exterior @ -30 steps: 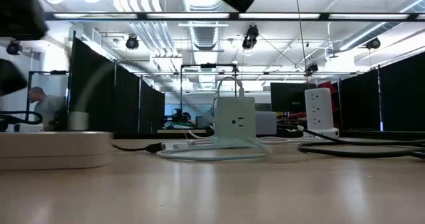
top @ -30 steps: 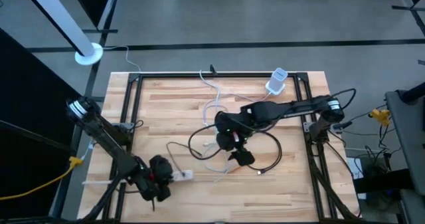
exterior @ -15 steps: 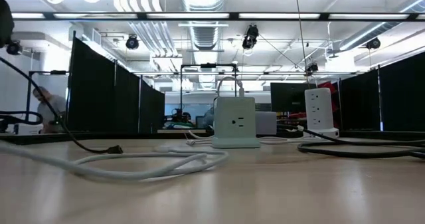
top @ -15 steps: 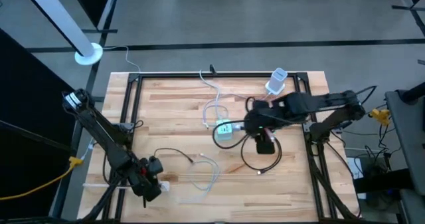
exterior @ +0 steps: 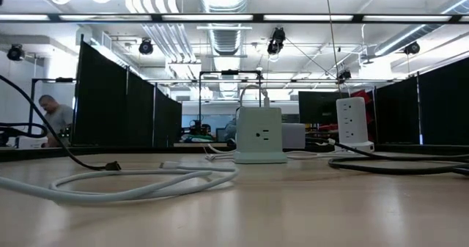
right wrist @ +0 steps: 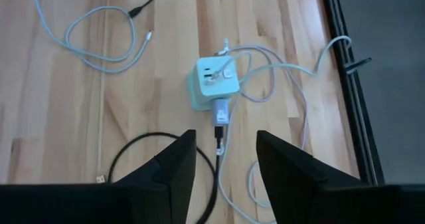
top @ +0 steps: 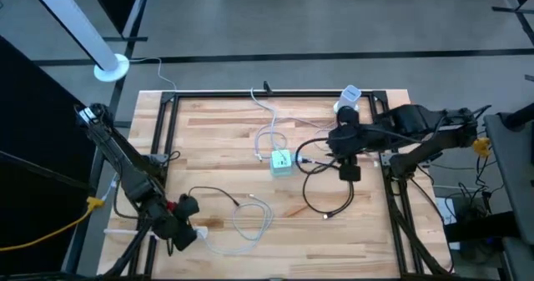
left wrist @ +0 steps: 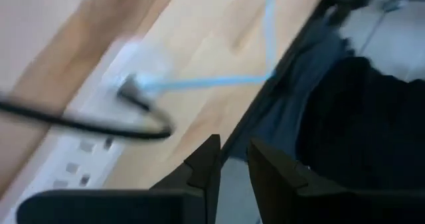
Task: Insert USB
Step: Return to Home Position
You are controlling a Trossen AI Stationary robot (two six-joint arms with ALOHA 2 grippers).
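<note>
The wooden worktop (top: 217, 139) sits inside a black frame.

The right arm reaches in from the right side. Its hand (top: 348, 166) hangs above the worktop, near the outlets. In the right wrist view the hand's fingers (right wrist: 174, 159) stand wide apart and hold nothing.

The left arm is folded at the near left corner. Its hand (top: 184, 225) is low over a white power strip (top: 200, 231) by the worktop's edge. The left wrist view is blurred. It shows that hand's fingers (left wrist: 205, 165) a narrow gap apart with nothing between them.

A white outlet tower (top: 348, 98) stands at the far right of the worktop. A pale green outlet cube (top: 281, 162) stands upright near the centre, well apart from the tower.

A black cable (top: 330, 196) lies in a loop on the wood just right of the cube. A white cable (top: 253, 221) lies coiled toward the near left. A second thin white cable (top: 269, 135) curls behind the cube.

A USB plug (right wrist: 220, 112) is seated in the cube's side face, the one turned toward the right hand.

In the low view a person (exterior: 56, 118) is visible in the room beyond.
</note>
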